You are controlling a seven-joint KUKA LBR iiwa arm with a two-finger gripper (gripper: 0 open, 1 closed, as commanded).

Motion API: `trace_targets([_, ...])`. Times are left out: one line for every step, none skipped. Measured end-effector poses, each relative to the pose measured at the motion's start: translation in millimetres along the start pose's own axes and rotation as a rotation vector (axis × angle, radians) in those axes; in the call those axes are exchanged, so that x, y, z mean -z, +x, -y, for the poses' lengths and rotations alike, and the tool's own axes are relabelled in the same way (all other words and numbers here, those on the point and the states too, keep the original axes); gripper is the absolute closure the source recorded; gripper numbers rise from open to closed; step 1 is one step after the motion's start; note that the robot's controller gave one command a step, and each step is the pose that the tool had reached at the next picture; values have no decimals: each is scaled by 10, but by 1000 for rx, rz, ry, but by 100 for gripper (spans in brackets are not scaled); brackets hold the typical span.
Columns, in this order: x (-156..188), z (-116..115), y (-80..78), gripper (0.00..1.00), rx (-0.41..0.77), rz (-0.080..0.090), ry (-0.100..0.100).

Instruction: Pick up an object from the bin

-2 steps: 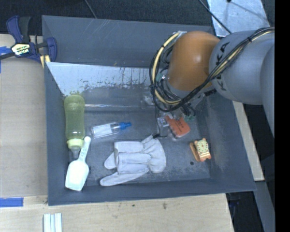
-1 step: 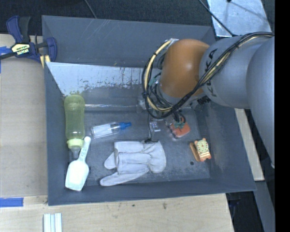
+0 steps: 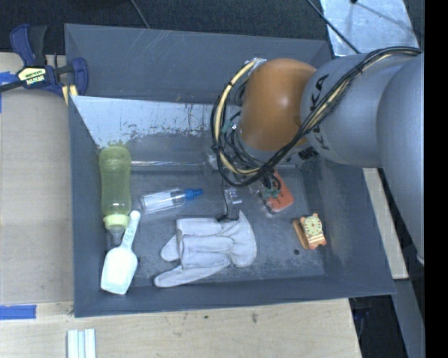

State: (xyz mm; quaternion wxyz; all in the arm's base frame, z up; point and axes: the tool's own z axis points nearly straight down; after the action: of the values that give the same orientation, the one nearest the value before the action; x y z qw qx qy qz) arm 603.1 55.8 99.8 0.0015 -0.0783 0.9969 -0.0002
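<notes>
White glove [image 3: 209, 250]: where does it lie?
Flat on the floor of the bin [image 3: 343, 237], by the middle of the near edge.
And the gripper [image 3: 230, 209]?
Right at the glove's far rim; open or clenched, I cannot tell.
What's around?
An orange thing [image 3: 280, 198] just to the right, half hidden behind the cables [image 3: 225, 121]. A clear syringe [image 3: 168, 198] to the left, and a green bottle [image 3: 115, 183] along the left wall.

Robot lab: arm [image 3: 373, 110] over bin [image 3: 82, 237]
</notes>
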Motion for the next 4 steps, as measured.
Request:
trace_targets([-94,-162,-28,0,168,2,0])
trace_targets([4,-278,117,0,-112,-3,-1])
trace_targets([63,-412,143,0,-271,-1,-1])
trace_targets([173,-493,215,0,-55,-5,0])
